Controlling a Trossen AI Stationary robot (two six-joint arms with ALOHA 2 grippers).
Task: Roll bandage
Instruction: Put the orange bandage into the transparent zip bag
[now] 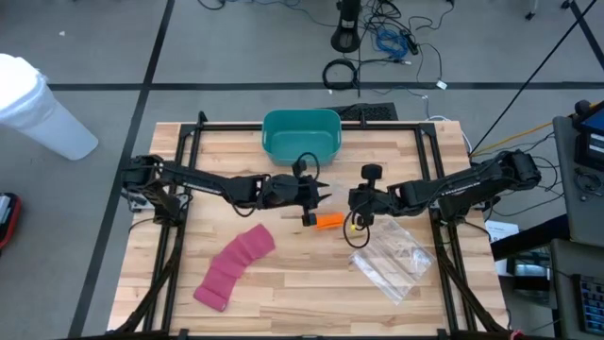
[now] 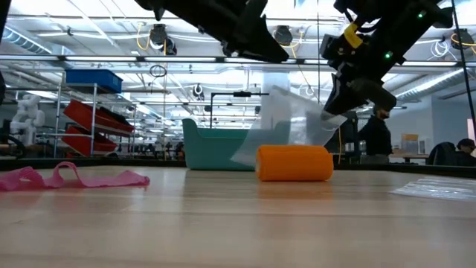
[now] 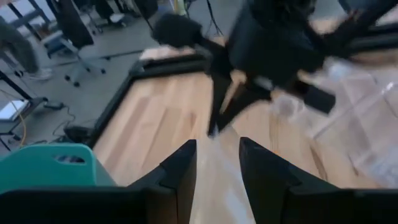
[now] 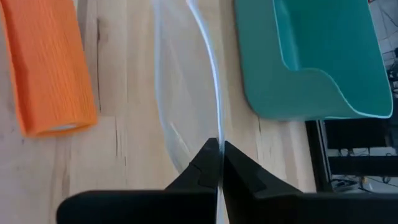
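An orange bandage roll (image 1: pixel 328 221) (image 2: pixel 294 162) (image 4: pixel 50 68) lies on its side on the wooden table, between the two grippers. A pink bandage (image 1: pixel 234 267) (image 2: pixel 74 177) lies unrolled as a wavy strip at the near left. My left gripper (image 1: pixel 326 195) (image 3: pixel 217 158) hovers open just beyond the orange roll, with nothing between its fingers. My right gripper (image 1: pixel 355 223) (image 4: pixel 219 152) is shut on a clear plastic bag (image 1: pixel 392 260) (image 2: pixel 286 126), right of the roll. My right gripper pinches a thin edge of the clear plastic bag (image 4: pixel 211 118) between its two fingertips, slanting down from the table's right. That edge is raised off the table and the film curves away from the fingers; the rest of the bag (image 1: pixel 396 269) hangs in the air.
A teal bin (image 1: pixel 300 135) (image 4: pixel 311 56) stands at the table's far middle edge. A black frame (image 1: pixel 179 189) runs around the table. Bare wood lies along the near edge between the pink bandage and the separate bags lying on the table.
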